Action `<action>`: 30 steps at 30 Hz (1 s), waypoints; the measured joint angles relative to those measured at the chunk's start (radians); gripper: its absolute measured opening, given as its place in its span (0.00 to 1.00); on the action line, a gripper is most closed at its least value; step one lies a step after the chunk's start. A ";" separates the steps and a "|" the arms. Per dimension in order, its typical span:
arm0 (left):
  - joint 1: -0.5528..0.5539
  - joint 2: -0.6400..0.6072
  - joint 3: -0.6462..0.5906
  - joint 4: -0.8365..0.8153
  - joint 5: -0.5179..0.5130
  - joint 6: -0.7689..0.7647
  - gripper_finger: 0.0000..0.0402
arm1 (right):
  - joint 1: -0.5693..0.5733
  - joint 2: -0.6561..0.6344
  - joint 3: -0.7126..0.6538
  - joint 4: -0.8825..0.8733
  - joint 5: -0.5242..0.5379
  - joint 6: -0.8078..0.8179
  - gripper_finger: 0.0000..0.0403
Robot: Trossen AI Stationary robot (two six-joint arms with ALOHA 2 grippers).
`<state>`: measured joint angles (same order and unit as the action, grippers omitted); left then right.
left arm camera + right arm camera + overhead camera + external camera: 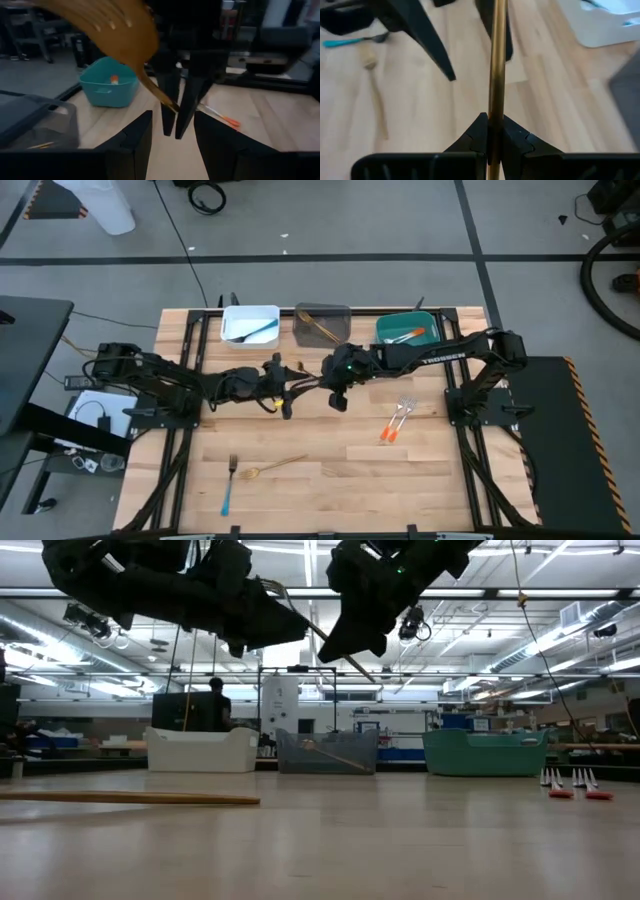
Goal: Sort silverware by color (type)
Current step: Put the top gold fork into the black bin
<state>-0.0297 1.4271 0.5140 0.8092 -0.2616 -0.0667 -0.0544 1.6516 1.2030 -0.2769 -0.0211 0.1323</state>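
Note:
My right gripper (490, 135) is shut on an all-gold utensil (497, 60) above the table's middle. The utensil's broad head (100, 25) points at my left gripper (172, 135). That gripper is open, with its fingers (435, 45) standing beside the utensil's far part; I see no touch. Both grippers hang well above the tabletop in the low view, the gold handle (330, 640) slanting between them. On the table lie two orange-handled forks (397, 420), a blue-handled fork (229, 485) and another gold utensil (275, 467). My right gripper pinches the gold utensil's handle (496, 112) between its two fingers, near the handle's end. The handle runs straight out ahead, along the fingers. The utensil is lifted clear of the table and slants up toward my left gripper.
Three bins stand along the far edge: a white one (250, 323) with a blue-handled piece, a grey one (322, 323) with a gold piece and a teal one (405, 330) with orange-handled pieces. Bare wood lies between the loose utensils near the front.

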 joint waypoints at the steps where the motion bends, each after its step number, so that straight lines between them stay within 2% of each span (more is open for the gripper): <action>1: 0.001 0.001 0.000 -0.005 0.012 0.000 0.38 | 0.001 0.000 0.001 0.010 -0.015 -0.001 0.09; 6: 0.007 0.002 -0.002 0.011 0.060 -0.012 0.38 | 0.012 -0.002 0.001 0.015 -0.028 -0.042 0.09; 17: 0.008 0.006 -0.002 0.137 0.064 -0.052 0.36 | 0.022 -0.001 0.001 0.082 -0.023 -0.097 0.09; 21: 0.012 0.006 -0.002 0.153 0.065 -0.045 0.30 | 0.028 0.000 0.001 0.081 -0.013 -0.109 0.09; 28: 0.017 0.005 -0.002 0.153 0.071 -0.008 0.09 | 0.060 0.000 0.001 0.083 0.092 -0.153 0.09; 30: 0.017 0.005 -0.002 0.152 0.072 0.002 0.06 | 0.065 0.000 0.000 0.083 0.111 -0.157 0.09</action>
<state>-0.0132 1.4322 0.5125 0.9607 -0.1900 -0.0646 0.0107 1.6512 1.2034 -0.1944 0.0899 -0.0249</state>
